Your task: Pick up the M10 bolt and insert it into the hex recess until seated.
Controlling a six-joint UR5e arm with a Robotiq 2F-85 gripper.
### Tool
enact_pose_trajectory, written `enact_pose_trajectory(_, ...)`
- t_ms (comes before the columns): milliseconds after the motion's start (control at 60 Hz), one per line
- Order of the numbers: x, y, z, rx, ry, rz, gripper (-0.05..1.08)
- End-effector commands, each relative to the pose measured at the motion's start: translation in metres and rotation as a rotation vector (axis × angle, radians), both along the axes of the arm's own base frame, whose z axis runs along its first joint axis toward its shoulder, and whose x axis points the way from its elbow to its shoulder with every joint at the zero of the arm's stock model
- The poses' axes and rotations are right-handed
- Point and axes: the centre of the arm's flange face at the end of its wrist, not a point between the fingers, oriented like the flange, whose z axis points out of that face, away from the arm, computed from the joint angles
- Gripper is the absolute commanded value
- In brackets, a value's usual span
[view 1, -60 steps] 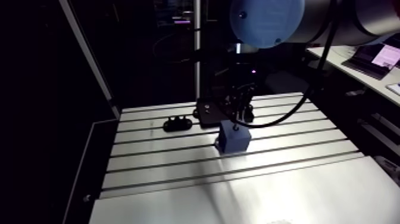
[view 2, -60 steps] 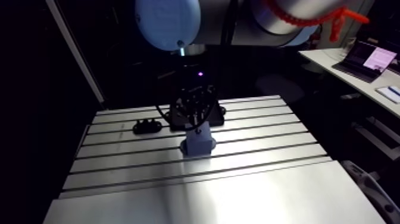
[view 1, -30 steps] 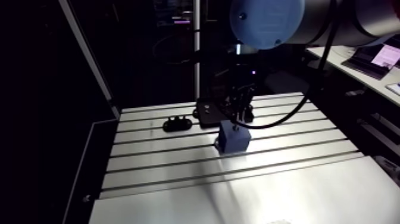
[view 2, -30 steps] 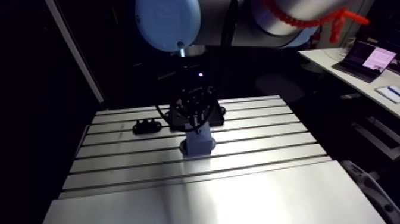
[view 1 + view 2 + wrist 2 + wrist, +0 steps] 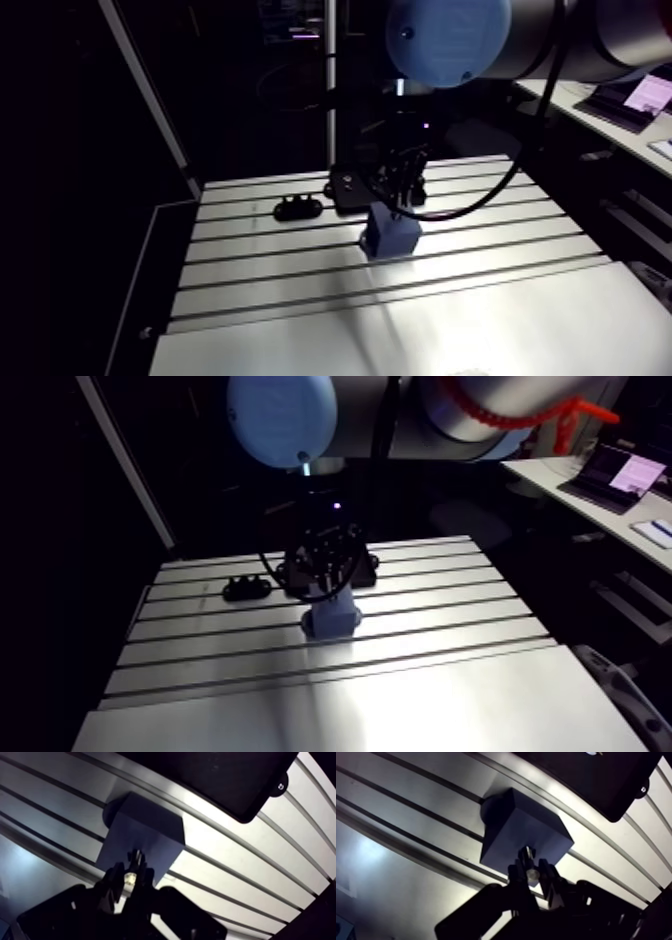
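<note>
– Gripper [image 5: 532, 872] pinched narrow on the M10 bolt [image 5: 526, 854], is it?
– Yes, 2 fingers [image 5: 516, 878] clamp its shank end. Across the surface [image 5: 300, 290] from the left: a small black piece [image 5: 298, 208], a black plate [image 5: 350, 188], then the blue block [image 5: 392, 238], with the bolt right over it.
– So it's picked up. Seated?
– Not by my eye. The head sits at the block's top face, but I can't see the hex recess, nor whether it has entered. Insertion is left, I'd say.
– Which way does it point?
– Long axis about upright, head down toward the block, shank up between the fingers.
</note>
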Motion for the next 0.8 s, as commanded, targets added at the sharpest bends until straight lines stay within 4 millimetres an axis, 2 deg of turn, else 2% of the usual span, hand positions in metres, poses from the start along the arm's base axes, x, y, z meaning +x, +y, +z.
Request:
enact_pose_trajectory(17, 0.0014, -0.0001, -0.0023, 0.001, -0.004, -0.006, 0.78)
enact_pose_trajectory(283, 0.0026, -0.0002, -0.0039, 0.004, -0.005, -0.013, 0.74)
enact_pose_trajectory(300, 0.0026, -0.0002, -0.0039, 0.004, -0.005, -0.013, 0.67)
enact_pose_trajectory(317, 0.0026, -0.0002, -0.0039, 0.004, -0.005, -0.013, 0.67)
enact_pose_trajectory(333, 0.0025, -0.0002, -0.0038, 0.004, -0.004, -0.013, 0.56)
enact_pose_trajectory(350, 0.0025, -0.0002, -0.0038, 0.004, -0.004, -0.013, 0.56)
enact_pose_trajectory(367, 0.0023, -0.0003, -0.0037, 0.003, -0.002, -0.013, 0.39)
enact_pose_trajectory(383, 0.0023, -0.0003, -0.0037, 0.003, -0.002, -0.013, 0.39)
enact_pose_trajectory(400, 0.0018, -0.0002, -0.0034, 0.004, 0.002, -0.013, 0.18)
enact_pose_trajectory(417, 0.0018, -0.0002, -0.0034, 0.004, 0.002, -0.013, 0.18)
enact_pose_trajectory(433, 0.0010, -0.0001, -0.0028, 0.005, 0.009, -0.013, 0.03)
enact_pose_trajectory(800, 0.0005, 0.0008, -0.0026, 0.006, 0.016, -0.017, 0.01)
